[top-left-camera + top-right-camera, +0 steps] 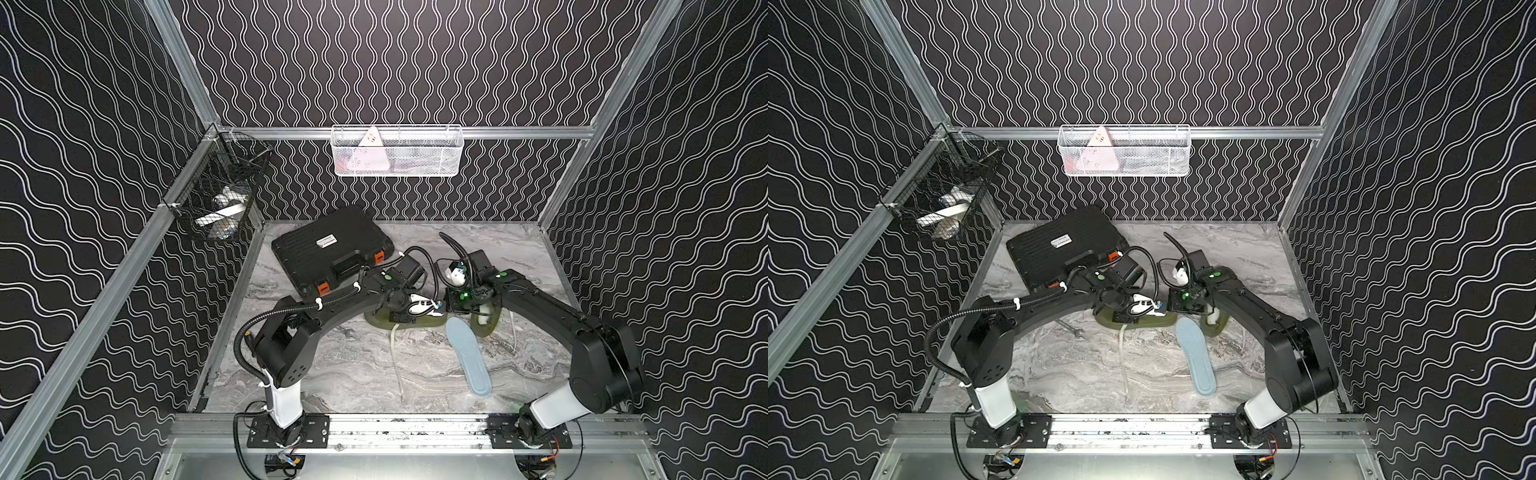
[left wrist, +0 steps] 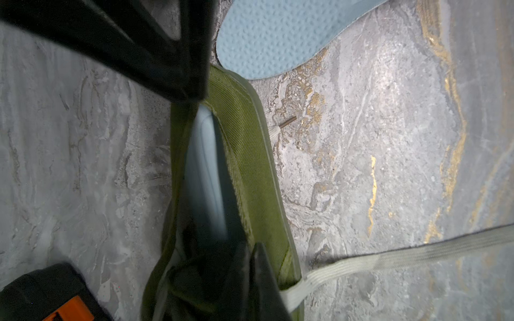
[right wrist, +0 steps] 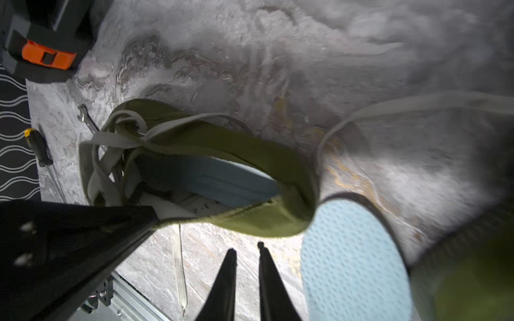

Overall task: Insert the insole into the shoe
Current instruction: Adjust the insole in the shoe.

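Clamped tight, my left gripper (image 3: pixel 151 221) pinches the side rim of the olive shoe (image 3: pixel 250 155), which rests on the counter (image 1: pixel 353 374). A pale blue footbed (image 3: pixel 222 180) shows inside its opening. At 3 o'clock from the left gripper in both top views, just short of the shoe's heel, my right gripper (image 3: pixel 246 248) hangs with its fingers only a slit apart and nothing between them.

The loose insole (image 1: pixel 467 357), light blue and dimpled, lies flat on the counter at 6 o'clock from that gripper. It runs from 11 toward 5 o'clock, with its far end close to the shoe's heel. A second olive shoe (image 1: pixel 486 330) sits at 3 o'clock of that end. Pale laces (image 1: pixel 397 361) trail from the held shoe toward 6 o'clock. A black tool case (image 1: pixel 332 249) rests at 10 o'clock from the left gripper.
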Controlling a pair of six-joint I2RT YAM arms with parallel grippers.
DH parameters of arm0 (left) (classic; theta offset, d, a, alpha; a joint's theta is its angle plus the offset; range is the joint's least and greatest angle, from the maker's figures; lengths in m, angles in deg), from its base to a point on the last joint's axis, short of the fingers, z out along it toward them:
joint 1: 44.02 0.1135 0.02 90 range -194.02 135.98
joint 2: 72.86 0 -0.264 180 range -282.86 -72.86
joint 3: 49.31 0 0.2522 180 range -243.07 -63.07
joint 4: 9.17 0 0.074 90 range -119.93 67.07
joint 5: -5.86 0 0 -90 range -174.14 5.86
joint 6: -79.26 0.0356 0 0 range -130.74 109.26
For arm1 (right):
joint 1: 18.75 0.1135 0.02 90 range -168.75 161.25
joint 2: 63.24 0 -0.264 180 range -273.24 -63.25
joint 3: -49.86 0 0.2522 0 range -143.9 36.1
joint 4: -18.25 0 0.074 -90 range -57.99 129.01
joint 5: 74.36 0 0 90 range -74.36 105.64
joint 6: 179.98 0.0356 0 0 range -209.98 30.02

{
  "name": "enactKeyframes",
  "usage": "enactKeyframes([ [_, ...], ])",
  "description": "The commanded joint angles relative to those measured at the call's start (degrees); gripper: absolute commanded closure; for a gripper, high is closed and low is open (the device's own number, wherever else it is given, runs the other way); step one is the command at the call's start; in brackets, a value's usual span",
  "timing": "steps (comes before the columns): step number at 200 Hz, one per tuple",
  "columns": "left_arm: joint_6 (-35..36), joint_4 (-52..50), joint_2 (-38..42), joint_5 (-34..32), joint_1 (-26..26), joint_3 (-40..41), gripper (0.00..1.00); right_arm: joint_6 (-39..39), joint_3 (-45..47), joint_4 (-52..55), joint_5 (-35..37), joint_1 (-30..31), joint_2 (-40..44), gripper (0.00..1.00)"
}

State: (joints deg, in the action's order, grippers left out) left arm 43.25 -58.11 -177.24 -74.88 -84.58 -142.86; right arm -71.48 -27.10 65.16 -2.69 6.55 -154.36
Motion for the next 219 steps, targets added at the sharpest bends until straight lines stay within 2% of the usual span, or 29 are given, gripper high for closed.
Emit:
enactKeyframes([
  [1, -0.59, 4.42, 1.37, 2.15, 0.12, 1.27, 1.0, 1.31, -1.38, -2.83, -0.86, 0.63, -3.0, 0.83],
  [8, -0.82, 5.03, 1.74, 2.42, 0.13, 1.94, 1.0, 1.59, -1.35, -3.22, -0.92, 2.31, -4.31, 0.83],
  [47, -2.66, 7.54, 3.13, 2.96, 0.11, 5.35, 1.0, 0.96, -1.33, -1.62, 1.39, 2.55, -11.88, 0.88],
  [105, -3.67, 9.41, 4.8, 2.87, 0.35, 8.13, 1.0, 1.4, -6.87, 1.81, 2.2, 4.14, -6.28, 0.88],
  [133, -4.42, 9.86, 5.24, 3.16, 0.39, 8.59, 1.0, 2.77, -5.5, -1.0, 2.03, 5.27, -10.85, 0.89],
  [159, -4.59, 9.93, 5.63, 3.48, 0.36, 9.29, 1.0, 2.06, -5.3, -1.47, 5.82, 5.46, -15.11, 0.9],
  [219, -5.17, 10.46, 6.28, 3.58, 0.39, 10.98, 1.0, 1.95, -7.32, 1.38, 8.95, 6.99, -8.82, 0.9],
])
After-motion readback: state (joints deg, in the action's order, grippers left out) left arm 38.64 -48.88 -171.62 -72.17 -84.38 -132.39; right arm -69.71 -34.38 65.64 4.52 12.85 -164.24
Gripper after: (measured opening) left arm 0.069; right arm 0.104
